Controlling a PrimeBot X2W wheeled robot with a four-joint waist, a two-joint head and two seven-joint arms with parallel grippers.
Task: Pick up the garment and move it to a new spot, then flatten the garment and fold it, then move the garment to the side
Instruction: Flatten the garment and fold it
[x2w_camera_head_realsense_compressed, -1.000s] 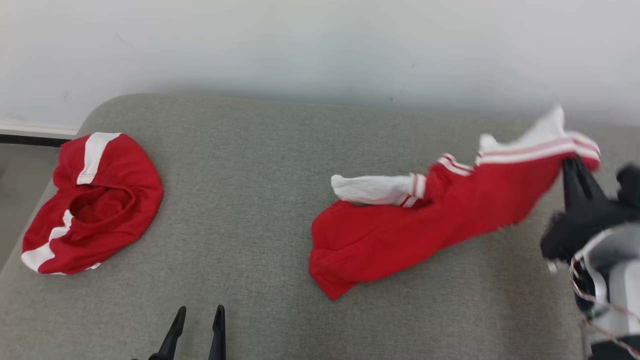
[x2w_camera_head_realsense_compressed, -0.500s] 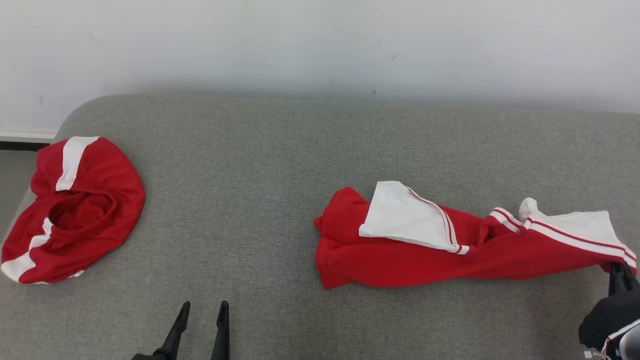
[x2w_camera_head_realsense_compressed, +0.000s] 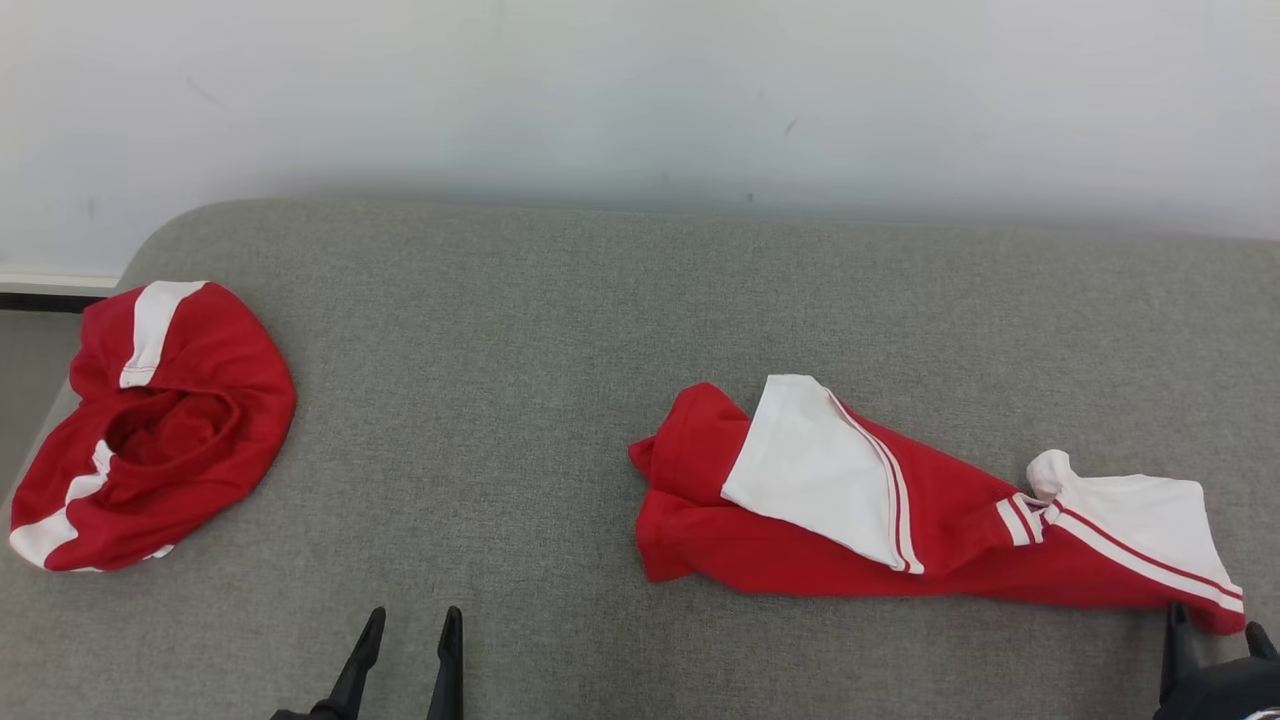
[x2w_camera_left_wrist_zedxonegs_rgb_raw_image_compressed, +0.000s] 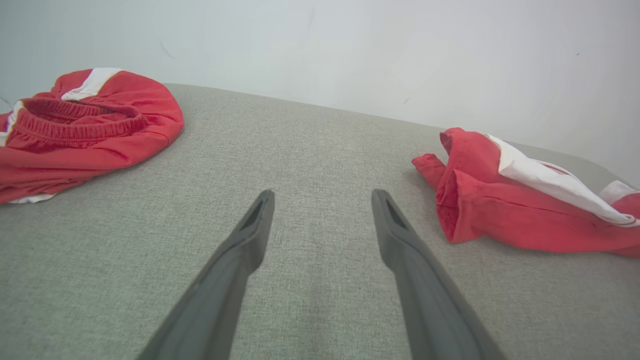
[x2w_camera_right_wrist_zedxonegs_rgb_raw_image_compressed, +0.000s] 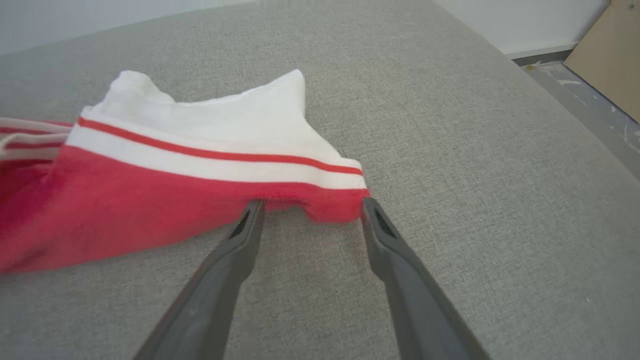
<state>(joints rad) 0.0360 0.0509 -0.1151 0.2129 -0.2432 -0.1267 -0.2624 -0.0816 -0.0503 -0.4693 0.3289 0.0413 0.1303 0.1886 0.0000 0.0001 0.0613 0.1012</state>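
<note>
The garment (x2w_camera_head_realsense_compressed: 850, 520), red with white striped panels, lies crumpled in a long strip on the right of the grey cushion (x2w_camera_head_realsense_compressed: 520, 350). My right gripper (x2w_camera_head_realsense_compressed: 1213, 625) is open at its right end. In the right wrist view the two fingers straddle the garment's (x2w_camera_right_wrist_zedxonegs_rgb_raw_image_compressed: 150, 210) red hem corner without pinching it, so the right gripper (x2w_camera_right_wrist_zedxonegs_rgb_raw_image_compressed: 311, 205) holds nothing. My left gripper (x2w_camera_head_realsense_compressed: 413, 615) is open and empty near the front edge, left of the garment (x2w_camera_left_wrist_zedxonegs_rgb_raw_image_compressed: 500, 205). In its own wrist view the left gripper (x2w_camera_left_wrist_zedxonegs_rgb_raw_image_compressed: 324, 194) hovers over bare cushion.
A second red garment (x2w_camera_head_realsense_compressed: 170, 430) with white bands lies bunched at the cushion's far left, also seen as the second garment (x2w_camera_left_wrist_zedxonegs_rgb_raw_image_compressed: 85, 130) in the left wrist view. A white wall runs behind. Past the cushion's right edge are floor and a wooden board (x2w_camera_right_wrist_zedxonegs_rgb_raw_image_compressed: 615, 65).
My right gripper brought the lifted end of the garment down onto the cushion and opened, letting it go. The garment now lies low. The left gripper has not moved.
</note>
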